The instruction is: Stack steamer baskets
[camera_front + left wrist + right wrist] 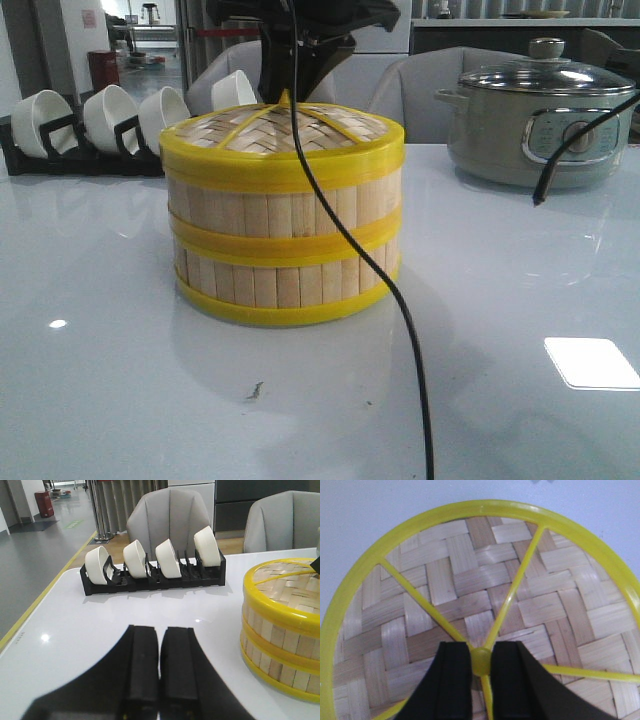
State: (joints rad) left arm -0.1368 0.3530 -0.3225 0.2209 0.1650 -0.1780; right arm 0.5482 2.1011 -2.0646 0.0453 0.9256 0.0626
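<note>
Two steamer baskets stand stacked on the white table, the upper basket (285, 208) on the lower basket (285, 282). A woven bamboo lid (330, 125) with yellow rim and ribs rests on top. My right gripper (481, 661) comes down from above, and its jaws close on both sides of the lid's small yellow knob (481, 655). It shows in the front view (287, 90) as a dark shape over the stack. My left gripper (159, 650) is shut and empty, high over bare table to the left of the stack (280, 630).
A black rack of white bowls (80, 135) stands at the back left, also in the left wrist view (150, 575). A grey-green electric pot (540, 125) with a glass lid stands at the back right. A black cable (400, 300) hangs across the front of the stack. Grey chairs stand behind the table.
</note>
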